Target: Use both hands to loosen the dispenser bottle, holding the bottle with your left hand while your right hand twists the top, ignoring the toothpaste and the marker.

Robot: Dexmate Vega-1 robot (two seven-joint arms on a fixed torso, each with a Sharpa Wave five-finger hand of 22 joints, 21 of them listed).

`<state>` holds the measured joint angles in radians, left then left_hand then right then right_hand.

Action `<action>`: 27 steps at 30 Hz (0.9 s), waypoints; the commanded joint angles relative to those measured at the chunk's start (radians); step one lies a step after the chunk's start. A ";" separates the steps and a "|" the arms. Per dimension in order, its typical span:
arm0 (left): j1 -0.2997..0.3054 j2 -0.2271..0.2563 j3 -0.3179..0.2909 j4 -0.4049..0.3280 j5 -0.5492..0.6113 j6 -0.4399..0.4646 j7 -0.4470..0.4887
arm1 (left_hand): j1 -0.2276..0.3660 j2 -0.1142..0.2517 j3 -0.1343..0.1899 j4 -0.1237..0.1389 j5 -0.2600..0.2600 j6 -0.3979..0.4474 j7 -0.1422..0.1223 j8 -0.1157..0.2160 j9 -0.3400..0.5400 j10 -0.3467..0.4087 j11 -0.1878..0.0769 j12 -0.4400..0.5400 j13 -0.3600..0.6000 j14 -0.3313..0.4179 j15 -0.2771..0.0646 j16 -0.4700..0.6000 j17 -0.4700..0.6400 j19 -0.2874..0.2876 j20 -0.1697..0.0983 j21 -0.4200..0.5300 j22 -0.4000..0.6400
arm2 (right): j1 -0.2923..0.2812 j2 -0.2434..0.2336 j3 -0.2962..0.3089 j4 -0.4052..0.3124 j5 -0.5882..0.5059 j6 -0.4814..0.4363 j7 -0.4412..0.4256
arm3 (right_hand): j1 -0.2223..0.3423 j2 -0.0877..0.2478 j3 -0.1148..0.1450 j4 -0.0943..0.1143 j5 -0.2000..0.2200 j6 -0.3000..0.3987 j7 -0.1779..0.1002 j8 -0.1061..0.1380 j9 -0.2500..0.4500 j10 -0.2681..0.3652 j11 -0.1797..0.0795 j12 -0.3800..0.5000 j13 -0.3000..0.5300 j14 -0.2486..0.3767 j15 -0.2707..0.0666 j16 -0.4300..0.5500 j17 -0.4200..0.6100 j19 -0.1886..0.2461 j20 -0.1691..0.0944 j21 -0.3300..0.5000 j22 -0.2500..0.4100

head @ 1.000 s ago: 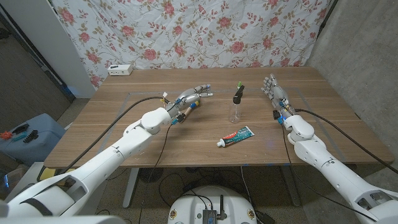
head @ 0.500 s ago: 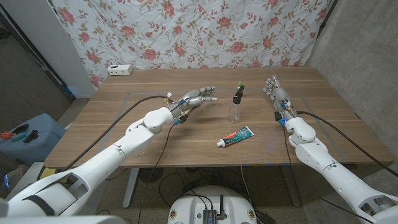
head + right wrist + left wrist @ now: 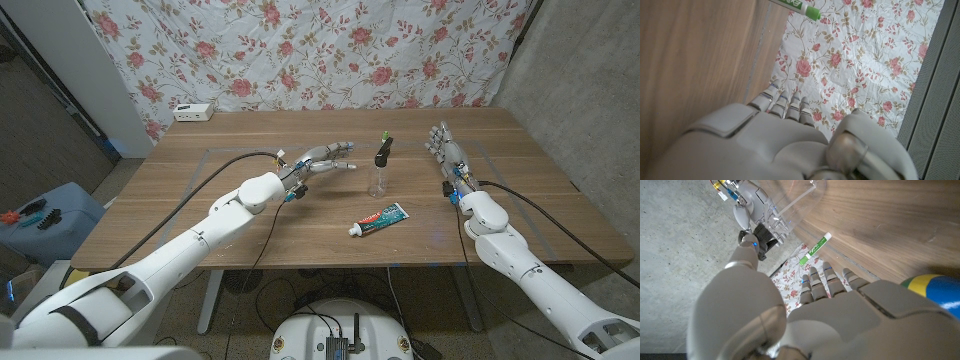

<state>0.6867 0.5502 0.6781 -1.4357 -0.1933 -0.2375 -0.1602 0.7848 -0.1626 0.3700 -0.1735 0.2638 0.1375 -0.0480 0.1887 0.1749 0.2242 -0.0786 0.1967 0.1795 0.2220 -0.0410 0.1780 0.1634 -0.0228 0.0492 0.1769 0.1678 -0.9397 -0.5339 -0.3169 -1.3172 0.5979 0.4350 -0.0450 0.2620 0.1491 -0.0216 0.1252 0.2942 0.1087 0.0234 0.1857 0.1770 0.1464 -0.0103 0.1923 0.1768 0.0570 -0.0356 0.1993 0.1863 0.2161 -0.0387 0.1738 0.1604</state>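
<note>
A clear dispenser bottle (image 3: pixel 378 177) with a black top (image 3: pixel 381 153) stands upright at the table's middle. My left hand (image 3: pixel 326 159) hovers just left of it, fingers spread and reaching toward it with a small gap between; it holds nothing. In the left wrist view the fingers (image 3: pixel 826 280) point past the bottle's clear body (image 3: pixel 796 191). My right hand (image 3: pixel 446 149) stands open to the bottle's right, well apart from it, fingers (image 3: pixel 782 103) extended.
A toothpaste tube (image 3: pixel 380 216) lies in front of the bottle. A green marker (image 3: pixel 384 135) (image 3: pixel 816 248) (image 3: pixel 794 4) stands just behind it. A white box (image 3: pixel 194 112) sits at the table's far left corner. Flowered cloth hangs behind.
My left hand has moved right, closing in on the bottle, with its fingers stretched toward it. The right hand has barely shifted. The bottle has not moved.
</note>
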 commanded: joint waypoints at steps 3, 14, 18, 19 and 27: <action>-0.047 -0.044 0.034 0.077 0.012 -0.031 -0.048 | 0.028 -0.004 -0.011 0.004 0.015 0.003 0.004 0.001 0.002 0.007 0.004 0.004 0.002 0.005 -0.052 0.003 0.002 -0.006 0.016 0.001 -0.001 | -0.029 0.003 0.012 -0.016 0.004 0.013 -0.020 | 0.003 -0.002 0.005 0.000 -0.001 0.008 0.004 0.004 0.000 0.006 0.005 -0.001 0.003 0.003 -0.009 0.000 0.001 -0.001 -0.077 0.008 0.004; -0.089 -0.076 0.062 0.138 -0.002 -0.035 -0.115 | 0.039 -0.014 -0.051 0.016 0.032 -0.028 0.022 -0.009 0.002 -0.032 0.024 -0.009 0.003 -0.028 -0.032 -0.006 0.003 -0.037 0.034 0.000 0.000 | -0.045 -0.006 0.022 -0.043 0.011 -0.002 -0.032 | 0.002 -0.003 0.006 0.000 -0.001 0.008 0.005 0.004 0.000 0.005 0.008 -0.002 0.003 0.000 -0.007 -0.002 0.001 -0.003 -0.074 0.008 0.004; -0.099 -0.085 0.068 0.151 -0.005 -0.036 -0.128 | 0.043 -0.014 -0.066 0.019 0.039 -0.039 0.034 -0.010 0.003 -0.049 0.029 -0.012 0.003 -0.047 -0.021 -0.008 0.003 -0.046 0.041 0.000 0.000 | -0.050 -0.009 0.025 -0.048 0.012 -0.004 -0.035 | 0.002 -0.003 0.006 0.000 -0.001 0.008 0.005 0.004 0.000 0.005 0.009 -0.002 0.003 0.000 -0.006 -0.003 0.001 -0.003 -0.073 0.008 0.004; -0.100 -0.086 0.070 0.152 -0.002 -0.036 -0.128 | 0.043 -0.014 -0.068 0.019 0.040 -0.039 0.033 -0.009 0.003 -0.051 0.027 -0.011 0.003 -0.047 -0.020 -0.007 0.003 -0.046 0.040 0.001 0.001 | -0.051 -0.009 0.026 -0.049 0.013 -0.003 -0.034 | 0.001 -0.003 0.006 0.000 -0.001 0.008 0.006 0.004 0.000 0.005 0.009 -0.002 0.003 0.001 -0.005 -0.002 0.001 -0.003 -0.073 0.008 0.004; -0.106 -0.092 0.079 0.162 0.002 -0.036 -0.136 | 0.049 -0.010 -0.081 0.022 0.046 -0.025 0.029 -0.002 0.003 -0.054 0.032 -0.008 0.004 -0.053 -0.022 -0.005 0.004 -0.047 0.035 0.003 0.001 | -0.053 -0.002 0.027 -0.034 0.012 0.013 -0.030 | 0.000 -0.003 0.007 0.000 -0.002 0.008 0.005 0.004 0.001 0.005 0.009 -0.003 0.003 0.000 -0.006 -0.003 0.001 -0.004 -0.073 0.008 0.004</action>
<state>0.5977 0.4736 0.7409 -1.2998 -0.1924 -0.2703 -0.2693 0.8216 -0.1731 0.2942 -0.1529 0.3042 0.1011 -0.0159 0.1845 0.1746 0.1756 -0.0481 0.1918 0.1792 0.1733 -0.0356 0.1735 0.1656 -0.0649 0.0838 0.1769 0.1678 -0.9843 -0.5388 -0.2947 -1.3572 0.6081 0.4375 -0.0761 0.2620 0.1491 -0.0191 0.1227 0.2942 0.1124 0.0269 0.1857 0.1770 0.1500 -0.0069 0.1925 0.1769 0.0570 -0.0356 0.1994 0.1864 0.2162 -0.0387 0.1780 0.1604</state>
